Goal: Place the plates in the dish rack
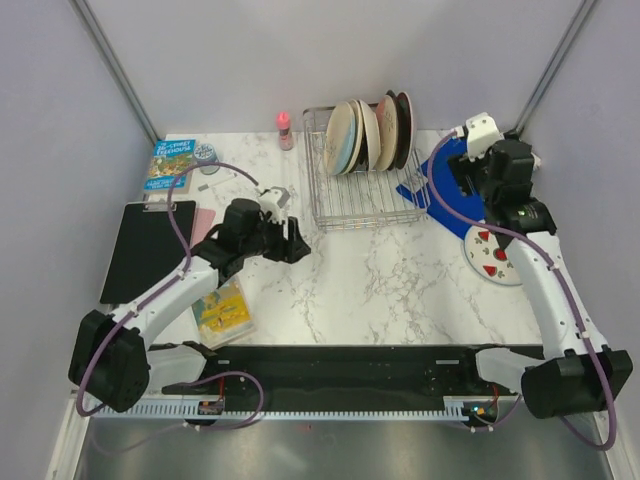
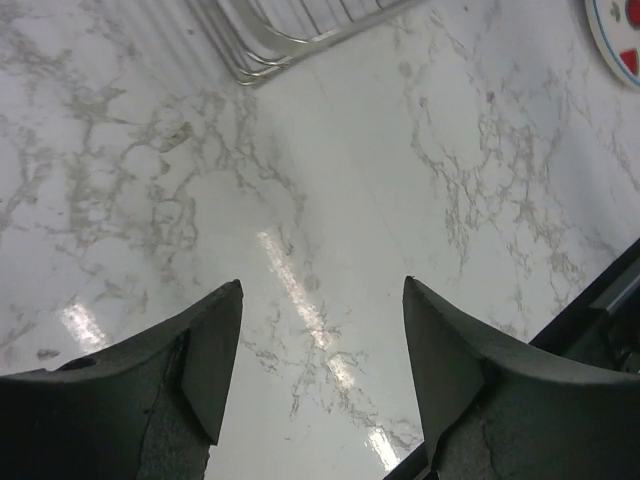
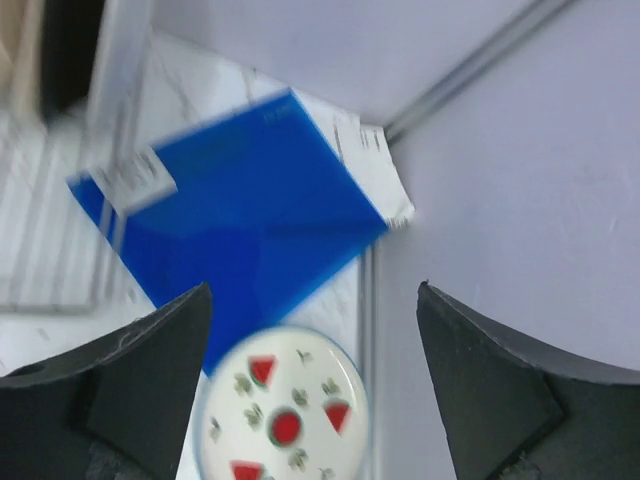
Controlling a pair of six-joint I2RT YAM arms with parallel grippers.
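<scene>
The silver wire dish rack (image 1: pixel 350 195) stands at the back middle of the table with several plates (image 1: pixel 372 135) upright in its far slots. A white plate with red shapes (image 1: pixel 492 254) lies flat at the right edge; it also shows in the right wrist view (image 3: pixel 285 410) and at the top right of the left wrist view (image 2: pixel 618 35). My right gripper (image 1: pixel 470 140) is open and empty, raised above the blue folder behind that plate. My left gripper (image 1: pixel 296 238) is open and empty over bare marble, just left of the rack's near corner (image 2: pixel 262 55).
A blue folder (image 1: pixel 448 190) lies right of the rack, on white paper (image 3: pixel 375 170). A black clipboard (image 1: pixel 150 250), a children's book (image 1: pixel 170 165), a small round tin (image 1: pixel 206 152), a pink bottle (image 1: pixel 285 130) and a yellow card (image 1: pixel 224 312) lie on the left side.
</scene>
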